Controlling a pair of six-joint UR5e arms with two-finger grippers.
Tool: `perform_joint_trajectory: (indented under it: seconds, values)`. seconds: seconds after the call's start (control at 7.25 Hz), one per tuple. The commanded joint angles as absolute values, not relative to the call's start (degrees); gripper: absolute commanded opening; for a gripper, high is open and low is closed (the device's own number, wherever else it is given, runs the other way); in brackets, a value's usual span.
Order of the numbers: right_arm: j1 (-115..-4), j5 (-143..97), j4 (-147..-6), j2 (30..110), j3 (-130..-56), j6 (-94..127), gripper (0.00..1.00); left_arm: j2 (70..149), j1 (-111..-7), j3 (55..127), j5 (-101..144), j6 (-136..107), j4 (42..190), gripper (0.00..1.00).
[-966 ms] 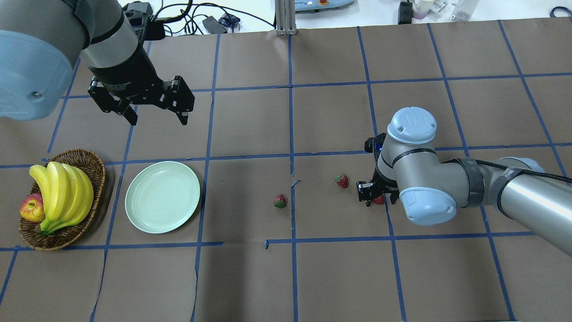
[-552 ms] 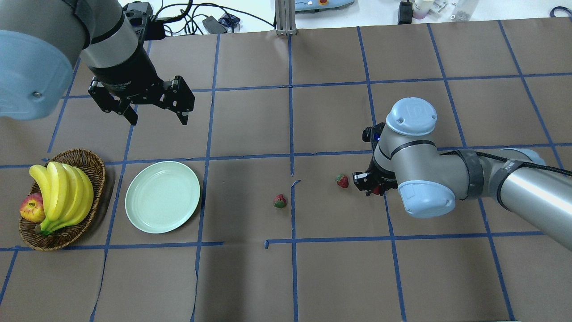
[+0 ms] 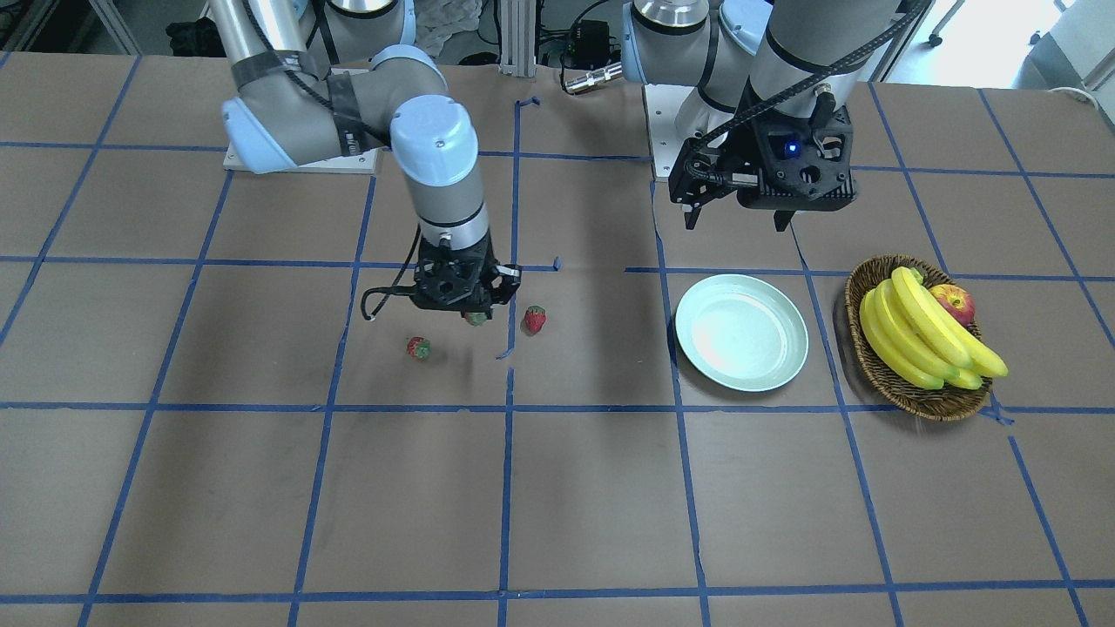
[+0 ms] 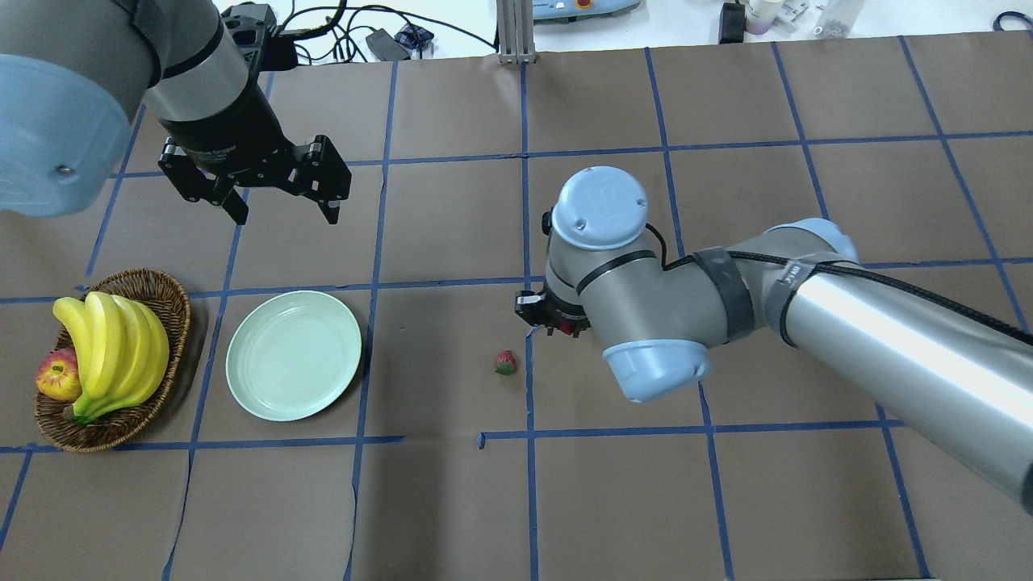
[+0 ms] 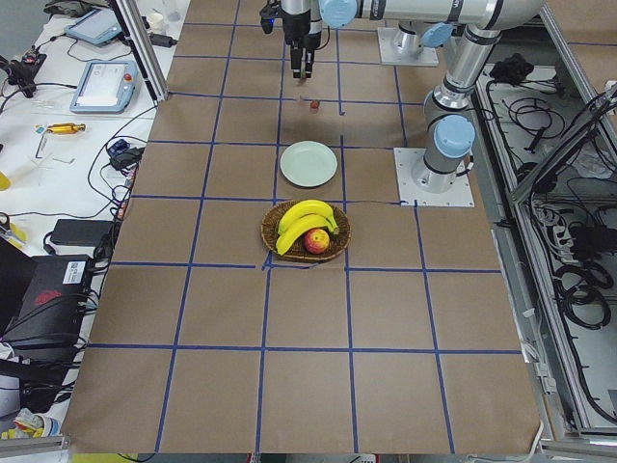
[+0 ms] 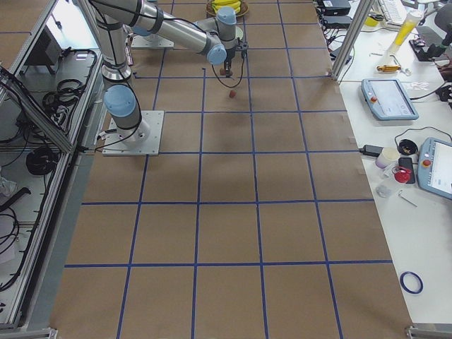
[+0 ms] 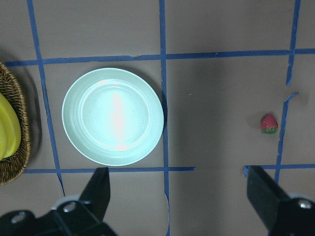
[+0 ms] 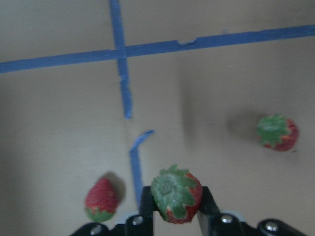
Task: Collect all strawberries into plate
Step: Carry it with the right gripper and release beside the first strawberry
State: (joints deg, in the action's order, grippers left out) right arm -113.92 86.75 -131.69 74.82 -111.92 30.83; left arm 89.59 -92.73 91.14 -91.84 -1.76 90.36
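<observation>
Strawberries, three. First berry (image 8: 176, 194): pinched between the jaws of the right gripper (image 3: 471, 310), held above the table (image 4: 726, 500). Second berry (image 3: 419, 348) and third berry (image 3: 534, 320): lying on the table, either side of it. Plate (image 4: 294, 355): well apart from them, beside the basket (image 4: 179, 307). Left gripper (image 4: 286, 216): jaws spread, hovering beyond the plate.

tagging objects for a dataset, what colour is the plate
Pale mint green, plain with no pattern. The plate shows best in the left wrist-mounted view.
</observation>
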Motion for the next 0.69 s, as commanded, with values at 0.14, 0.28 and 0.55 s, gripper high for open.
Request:
perform_joint_trajectory:
  seconds: [0.14, 0.28, 0.55]
  values:
    - [-123.4, 86.7, -132.2, 61.6, -100.1, 43.8, 0.00, 89.6, -92.7, 91.2, -91.8, -1.8, 90.4, 1.00]
    - [-123.6, 86.1, -132.3, 60.7, -100.1, 43.8, 0.00, 89.6, -92.8, 91.3, -91.8, -1.8, 90.4, 1.00]
    - [-123.7, 85.1, -131.2, 61.0, -100.1, 43.2, 1.00, 89.6, -92.8, 91.2, -91.8, -1.8, 90.4, 1.00]
